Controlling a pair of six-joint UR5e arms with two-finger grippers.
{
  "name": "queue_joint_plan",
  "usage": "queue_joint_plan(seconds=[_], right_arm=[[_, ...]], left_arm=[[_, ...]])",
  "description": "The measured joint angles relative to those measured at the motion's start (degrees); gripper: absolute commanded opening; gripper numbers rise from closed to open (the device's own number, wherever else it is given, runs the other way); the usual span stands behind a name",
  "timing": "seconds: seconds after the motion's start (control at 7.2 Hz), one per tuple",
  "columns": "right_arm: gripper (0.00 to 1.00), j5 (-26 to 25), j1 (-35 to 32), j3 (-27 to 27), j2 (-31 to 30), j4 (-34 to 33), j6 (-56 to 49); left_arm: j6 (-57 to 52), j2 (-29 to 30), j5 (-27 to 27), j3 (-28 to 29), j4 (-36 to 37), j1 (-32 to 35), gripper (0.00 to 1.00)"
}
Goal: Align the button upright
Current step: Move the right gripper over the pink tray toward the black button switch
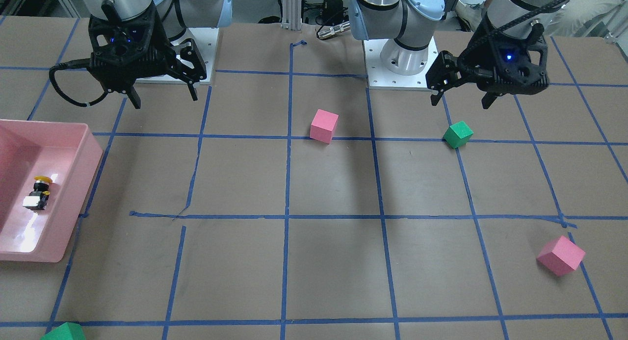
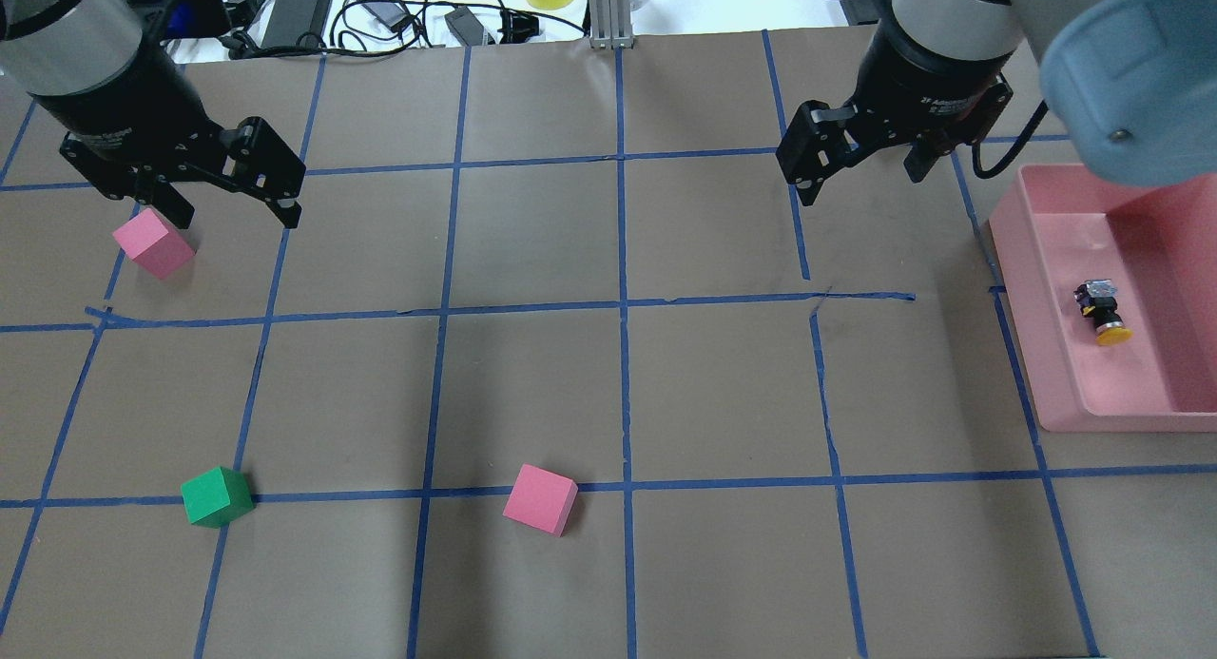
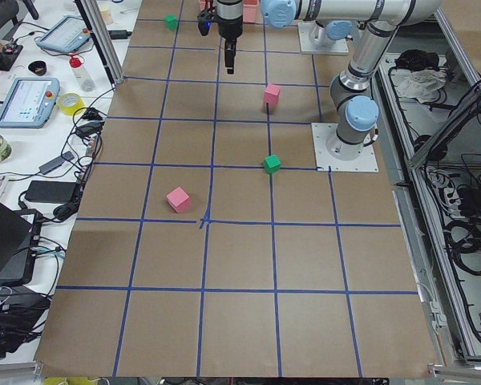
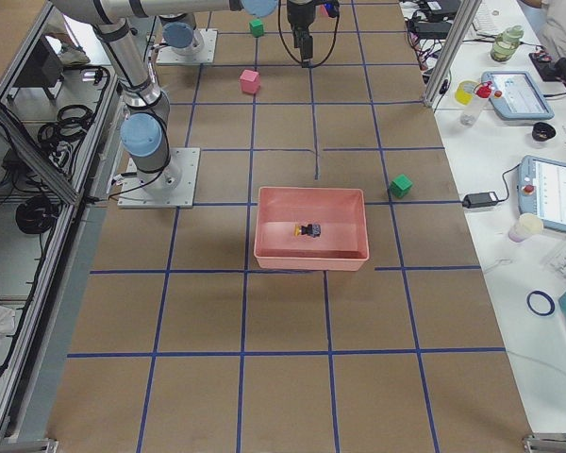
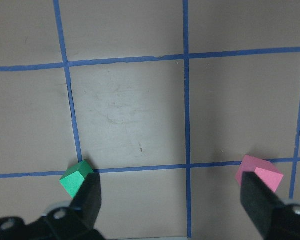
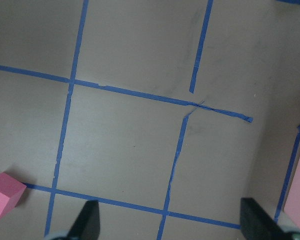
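Observation:
The button point(image 1: 38, 193) lies on its side inside the pink bin point(image 1: 73, 202), with its yellow cap toward the robot and its whitish block away from it. It also shows in the overhead view point(image 2: 1101, 312) and the right side view point(image 4: 308, 229). My right gripper point(image 2: 860, 184) is open and empty. It hovers over bare table, beside the bin's point(image 2: 1022, 326) far corner, and shows in the front view point(image 1: 165, 100). My left gripper point(image 2: 235, 212) is open and empty above bare table, and shows in the front view point(image 1: 461, 103).
A green cube point(image 2: 217, 495) and a pink cube point(image 2: 540, 498) sit on the near half of the table. Another green cube point(image 1: 64, 331) sits near the far edge past the bin. Blue tape lines grid the brown table.

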State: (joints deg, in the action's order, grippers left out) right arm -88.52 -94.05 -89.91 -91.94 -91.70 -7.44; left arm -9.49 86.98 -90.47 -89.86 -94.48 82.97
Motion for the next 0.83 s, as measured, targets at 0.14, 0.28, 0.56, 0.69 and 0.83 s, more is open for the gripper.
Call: queue_joint_plan(seconds=[0.14, 0.28, 0.56, 0.69, 0.83], right_arm=[[1.0, 0.06, 0.12, 0.0, 0.08, -0.18, 0.27], [1.0, -0.02, 0.76, 0.01, 0.19, -0.34, 0.7], [1.0, -0.16, 6.19, 0.02, 0.77, -0.24, -0.01], [1.0, -0.18, 10.56, 0.01, 1.9, -0.24, -1.52], [1.0, -0.26, 15.43, -0.02, 3.67, -0.31, -4.82]], left_arm=[[0.0, 0.07, -0.23, -0.02, 0.02, -0.01, 1.0], [-0.02, 0.15, -0.63, -0.04, 0.08, -0.05, 1.0], [-0.08, 0.2, -0.9, -0.1, 0.16, -0.08, 1.0], [-0.08, 0.32, -0.92, -0.16, 0.19, -0.09, 1.0], [-0.09, 0.46, -0.93, -0.22, 0.23, -0.12, 1.0]])
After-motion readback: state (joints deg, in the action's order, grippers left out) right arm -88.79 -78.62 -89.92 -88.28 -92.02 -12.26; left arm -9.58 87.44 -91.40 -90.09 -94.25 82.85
